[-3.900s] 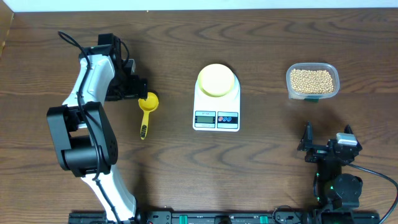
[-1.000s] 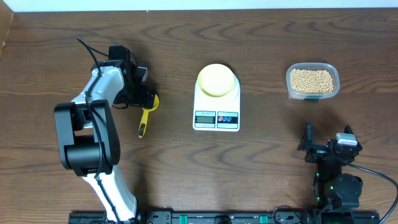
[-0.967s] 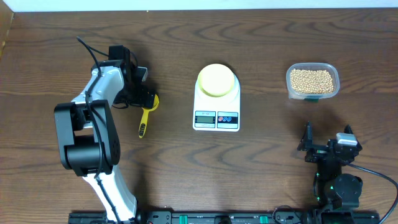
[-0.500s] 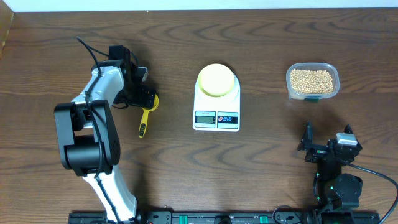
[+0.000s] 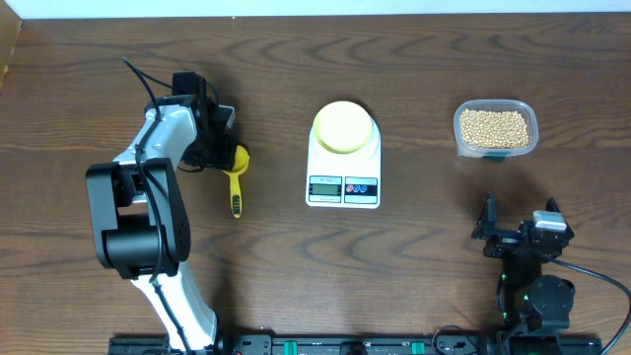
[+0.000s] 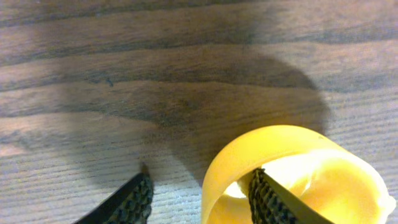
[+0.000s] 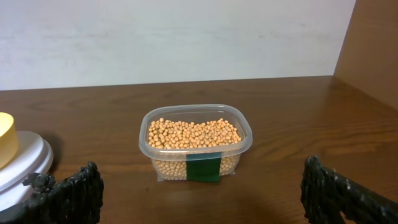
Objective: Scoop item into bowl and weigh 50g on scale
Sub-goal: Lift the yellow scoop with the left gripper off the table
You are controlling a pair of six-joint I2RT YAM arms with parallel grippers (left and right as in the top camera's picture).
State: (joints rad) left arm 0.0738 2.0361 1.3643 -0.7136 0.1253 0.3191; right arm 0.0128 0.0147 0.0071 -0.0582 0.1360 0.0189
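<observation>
Caught the left gripper (image 6: 201, 186) low at the left side of the wooden table (image 5: 414, 286), astride the cup wall of a bright yellow scoop (image 5: 237, 177). Showed one ribbed finger (image 6: 264, 198) inside the cup, close against its inner wall, and the other (image 6: 134, 202) outside over bare wood, a strip of table visible between it and the rim. Read as jaws partly apart, not clamped on the plastic. Found the scoop lying flat, its handle pointing toward the near edge, well apart from the scale.

Placed the white scale (image 5: 343, 166) at mid-table, display and two buttons on its near edge, with the pale yellow-green bowl (image 5: 344, 127) seated on its far end. Could not make out the display's reading.

Put the tan beans (image 5: 495, 128) at the far right, all heaped in a clear plastic tub (image 7: 239, 149) with a green label on its side, well apart from the scale.

Showed the right gripper (image 5: 520, 225) at the near right, facing the tub, fingers spread wide and holding nothing.
</observation>
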